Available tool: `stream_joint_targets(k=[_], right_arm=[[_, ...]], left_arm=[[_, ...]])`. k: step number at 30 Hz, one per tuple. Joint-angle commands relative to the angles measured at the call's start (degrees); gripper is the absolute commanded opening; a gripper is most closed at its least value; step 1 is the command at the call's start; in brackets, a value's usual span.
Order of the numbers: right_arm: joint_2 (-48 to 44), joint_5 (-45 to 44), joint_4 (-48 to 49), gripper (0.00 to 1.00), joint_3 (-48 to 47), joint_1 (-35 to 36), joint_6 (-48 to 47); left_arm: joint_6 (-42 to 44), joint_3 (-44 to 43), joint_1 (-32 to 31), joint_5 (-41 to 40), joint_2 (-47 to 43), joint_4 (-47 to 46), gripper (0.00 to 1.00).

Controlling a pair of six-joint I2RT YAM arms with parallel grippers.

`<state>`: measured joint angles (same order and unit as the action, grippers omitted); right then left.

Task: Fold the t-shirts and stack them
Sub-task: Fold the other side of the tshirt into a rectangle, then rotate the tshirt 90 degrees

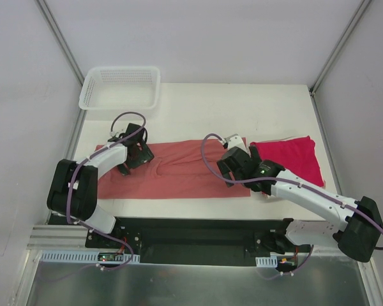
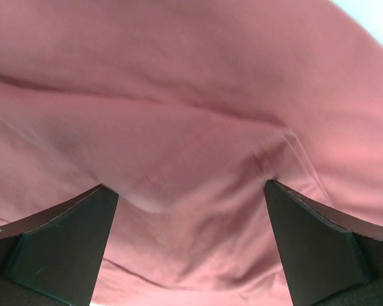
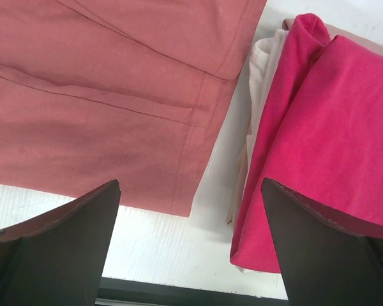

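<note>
Plainly white table point(image 1: 210, 108), walls point(image 1: 198, 38), salmon tee point(image 1: 179, 171)

Bare table point(image 1: 204, 105) beyond salmon t-shirt point(image 1: 179, 171); narrow gap before crimson t-shirt point(image 1: 293, 159)

Salmon tee point(image 3: 102, 115) beside crimson tee point(image 3: 325, 146)

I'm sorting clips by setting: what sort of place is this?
Probably a robotics lab cell: a bare-walled enclosure with metal frame posts, a white table, and a left arm and right arm bolted at its edge.
</note>
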<state>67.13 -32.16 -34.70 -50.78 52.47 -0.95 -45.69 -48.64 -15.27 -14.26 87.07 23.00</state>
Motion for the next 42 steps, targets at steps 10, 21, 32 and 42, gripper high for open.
stream_joint_targets(k=[10,21,32,42], right_arm=[[2.1,-1.0,-0.4,0.97,-1.2,-0.3,0.4],[2.7,-0.8,0.0,0.97,-2.0,-1.3,0.7],[28.4,16.6,6.0,0.97,-21.5,-13.7,3.8],[43.4,29.6,6.0,0.97,-29.4,-20.1,6.1]], left_arm=[[3.0,-13.5,8.1,-4.5,4.9,0.4,0.99],[1.2,-12.5,10.5,0.1,1.2,0.5,0.99],[-9.5,8.6,3.5,4.0,-16.7,0.6,0.99],[-8.1,-0.1,2.4,7.8,3.8,-3.9,0.99]])
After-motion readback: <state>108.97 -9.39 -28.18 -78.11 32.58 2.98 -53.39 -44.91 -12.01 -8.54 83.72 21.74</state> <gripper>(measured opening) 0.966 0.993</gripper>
